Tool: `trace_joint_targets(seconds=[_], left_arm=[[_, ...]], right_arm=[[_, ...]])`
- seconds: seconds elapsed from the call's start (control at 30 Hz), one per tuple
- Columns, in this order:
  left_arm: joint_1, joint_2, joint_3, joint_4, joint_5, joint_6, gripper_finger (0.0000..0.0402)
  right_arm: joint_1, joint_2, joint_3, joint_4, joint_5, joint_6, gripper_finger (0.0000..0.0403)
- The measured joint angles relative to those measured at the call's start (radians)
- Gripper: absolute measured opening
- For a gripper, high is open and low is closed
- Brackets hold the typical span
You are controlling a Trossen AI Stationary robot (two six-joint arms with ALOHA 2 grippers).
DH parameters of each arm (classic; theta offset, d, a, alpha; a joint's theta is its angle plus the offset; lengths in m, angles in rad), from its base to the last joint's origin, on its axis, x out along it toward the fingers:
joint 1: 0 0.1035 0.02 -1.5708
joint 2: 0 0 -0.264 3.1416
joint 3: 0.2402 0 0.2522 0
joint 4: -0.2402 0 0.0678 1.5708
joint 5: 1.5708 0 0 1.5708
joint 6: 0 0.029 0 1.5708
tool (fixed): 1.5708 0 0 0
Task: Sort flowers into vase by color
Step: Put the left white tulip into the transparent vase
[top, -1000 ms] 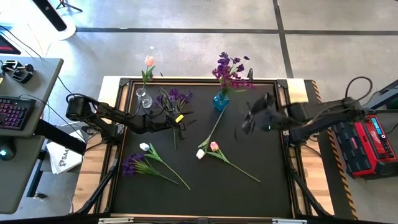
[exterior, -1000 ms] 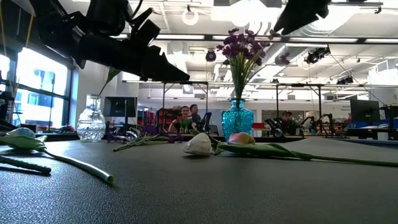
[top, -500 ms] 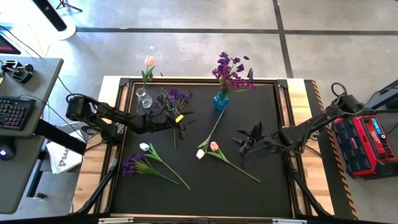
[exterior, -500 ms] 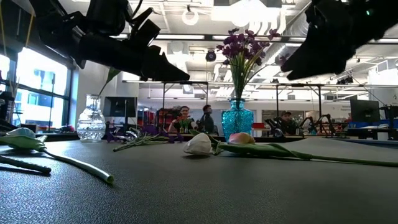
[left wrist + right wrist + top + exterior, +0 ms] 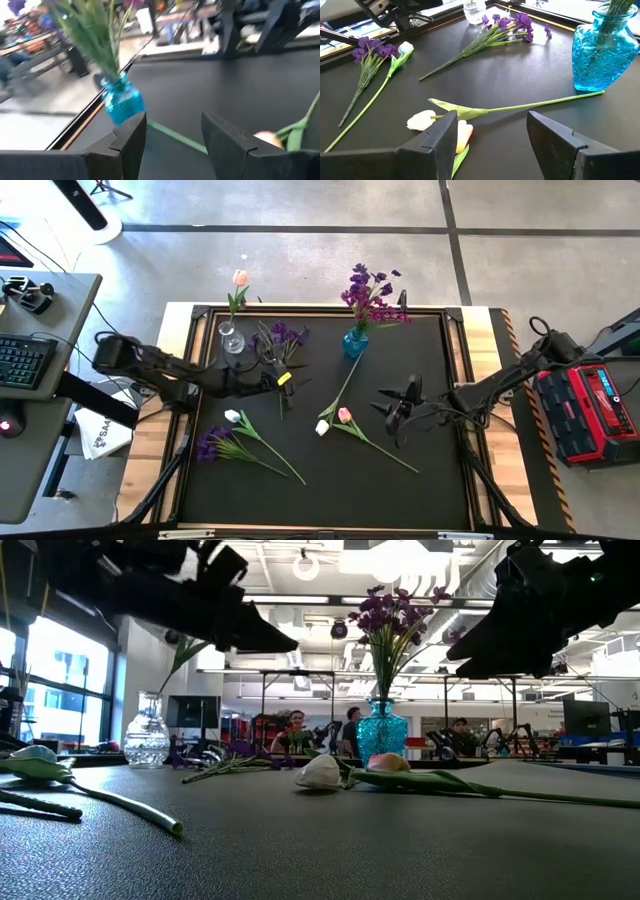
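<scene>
With purple stems already grouped in the blue vase (image 5: 354,341) and one pink tulip in the clear vase (image 5: 231,338), the right hand (image 5: 398,406) hovers part-open and empty beside two tulips (image 5: 334,420) on the counter (image 5: 440,480), while the left hand (image 5: 281,380), also part-open and empty, waits above a loose purple sprig (image 5: 283,336) awaiting sorting

Vases: two, one clear (image 5: 231,338), one blue (image 5: 354,343)
Purple flowers on bench: two, (image 5: 280,336), (image 5: 214,445)
Tulips on bench: three, (image 5: 232,416), (image 5: 322,427), (image 5: 344,415)
</scene>
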Motion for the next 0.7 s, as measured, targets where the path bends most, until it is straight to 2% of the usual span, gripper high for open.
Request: trace_joint_targets(seconds=[0.1,0.2,0.23,0.3,0.4,0.47,0.53,0.7], left_arm=[[-0.037,-0.074,0.056,-0.238,-0.193,-0.040,0.0177],[-0.069,-0.125,0.147,-0.522,-0.467,-0.240,0.0177],[-0.074,-0.136,0.180,-0.622,-0.514,-0.301,0.0177],[-0.077,-0.145,0.240,-0.842,-0.545,-0.431,0.0177],[-0.076,-0.143,0.313,-1.128,-0.537,-0.648,0.0177],[-0.076,-0.143,0.325,-1.235,-0.501,-0.740,0.0177],[-0.076,-0.140,0.325,-1.304,-0.423,-0.773,0.0177],[-0.095,-0.139,0.325,-1.425,-0.149,-0.841,0.0177]], right_arm=[[0.000,0.000,0.000,0.003,0.003,0.000,0.0208],[0.000,0.000,0.000,0.011,0.010,0.000,0.0208],[0.000,0.000,0.000,0.012,0.010,-0.001,0.0208],[0.000,0.000,0.000,0.016,0.013,-0.004,0.0208],[0.000,0.000,0.000,0.017,0.014,-0.009,0.0208],[0.000,0.000,0.000,0.019,0.015,-0.020,0.0208],[0.000,0.000,0.000,0.020,0.015,-0.024,0.0208],[0.000,0.000,0.000,0.020,0.015,-0.026,0.0208]])
